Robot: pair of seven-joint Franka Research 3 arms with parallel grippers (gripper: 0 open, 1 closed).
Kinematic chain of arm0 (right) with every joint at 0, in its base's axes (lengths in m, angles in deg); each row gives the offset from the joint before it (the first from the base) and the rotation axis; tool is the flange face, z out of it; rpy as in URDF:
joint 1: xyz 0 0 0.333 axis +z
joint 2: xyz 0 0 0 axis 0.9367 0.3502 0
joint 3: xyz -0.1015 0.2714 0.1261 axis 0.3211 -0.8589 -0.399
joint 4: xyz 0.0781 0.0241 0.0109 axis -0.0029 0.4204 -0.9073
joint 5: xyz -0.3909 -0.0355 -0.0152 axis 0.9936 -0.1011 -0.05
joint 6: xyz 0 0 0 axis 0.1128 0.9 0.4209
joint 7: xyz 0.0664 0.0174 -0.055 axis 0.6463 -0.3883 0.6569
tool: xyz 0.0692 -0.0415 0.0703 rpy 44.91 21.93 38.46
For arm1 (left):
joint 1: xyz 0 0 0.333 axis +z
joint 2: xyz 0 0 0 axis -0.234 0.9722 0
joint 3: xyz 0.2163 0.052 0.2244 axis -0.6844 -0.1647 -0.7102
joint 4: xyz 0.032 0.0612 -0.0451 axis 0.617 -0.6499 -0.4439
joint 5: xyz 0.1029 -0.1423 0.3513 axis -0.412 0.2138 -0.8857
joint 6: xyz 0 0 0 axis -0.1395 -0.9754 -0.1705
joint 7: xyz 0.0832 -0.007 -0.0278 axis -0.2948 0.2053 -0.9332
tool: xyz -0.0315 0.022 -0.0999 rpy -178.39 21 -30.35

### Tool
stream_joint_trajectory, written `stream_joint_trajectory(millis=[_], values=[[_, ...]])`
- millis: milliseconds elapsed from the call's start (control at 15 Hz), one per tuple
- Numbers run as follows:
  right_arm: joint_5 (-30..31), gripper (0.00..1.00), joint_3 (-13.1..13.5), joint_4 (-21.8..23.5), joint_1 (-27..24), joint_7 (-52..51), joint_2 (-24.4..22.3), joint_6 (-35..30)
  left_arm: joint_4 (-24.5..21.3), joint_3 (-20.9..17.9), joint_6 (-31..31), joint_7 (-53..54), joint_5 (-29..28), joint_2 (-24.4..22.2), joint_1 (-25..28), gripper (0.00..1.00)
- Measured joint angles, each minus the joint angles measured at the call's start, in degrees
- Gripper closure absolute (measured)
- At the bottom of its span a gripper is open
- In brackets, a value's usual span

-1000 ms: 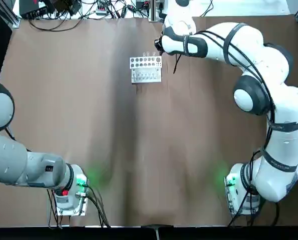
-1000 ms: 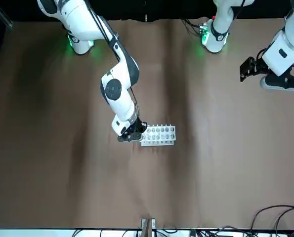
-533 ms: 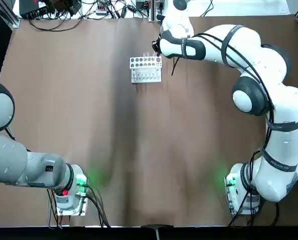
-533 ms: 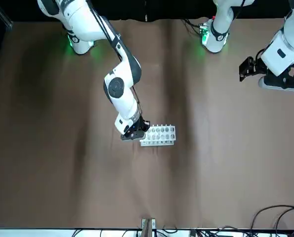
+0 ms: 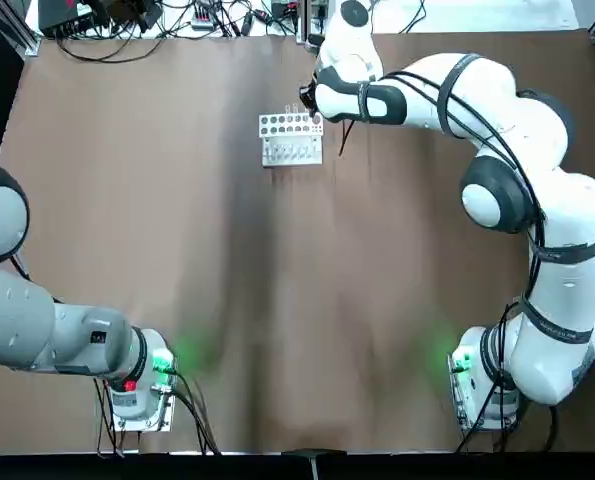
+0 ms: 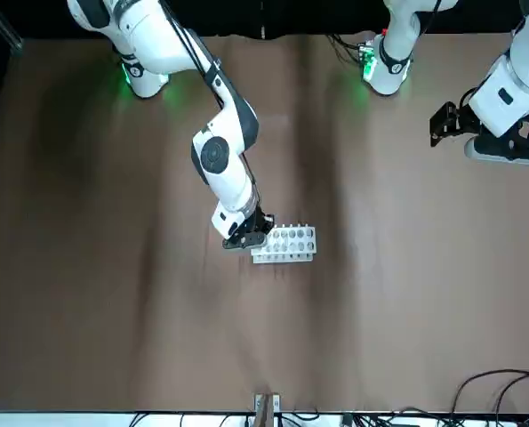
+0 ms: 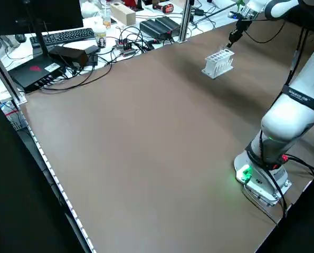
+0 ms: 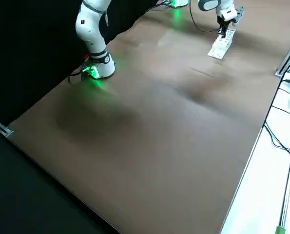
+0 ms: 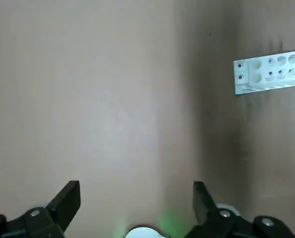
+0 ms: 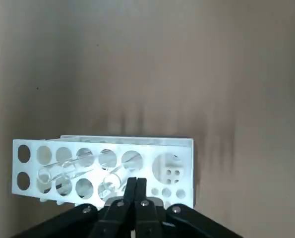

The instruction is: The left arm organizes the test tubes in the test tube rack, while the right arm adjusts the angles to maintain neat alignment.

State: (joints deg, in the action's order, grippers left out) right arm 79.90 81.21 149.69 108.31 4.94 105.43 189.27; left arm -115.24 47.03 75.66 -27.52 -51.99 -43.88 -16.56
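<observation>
Top view: rack [image 5: 291, 138] is parked at the counter's [image 5: 277, 300] far edge, right hand [image 5: 309, 100] pinched shut just beside its right end; left hand [image 9: 137, 208], spread open, is kept well apart.

The right gripper [image 10: 136, 186], fingers pressed together, sits just above the test tube rack [image 10: 177, 153] holding two slanted test tubes [image 10: 68, 166].

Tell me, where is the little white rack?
The rack stands at the table's far middle in the top view, right beside the right gripper.
</observation>
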Motion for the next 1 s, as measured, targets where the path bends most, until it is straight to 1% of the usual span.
stream_joint_trajectory(millis=[1000], values=[[-0.01,0.96,-0.54,-0.33,0.63,0.99,0.02,1.3,0.0,0.01,0.0,0.0,0.0,0.0,0.03,0.0]])
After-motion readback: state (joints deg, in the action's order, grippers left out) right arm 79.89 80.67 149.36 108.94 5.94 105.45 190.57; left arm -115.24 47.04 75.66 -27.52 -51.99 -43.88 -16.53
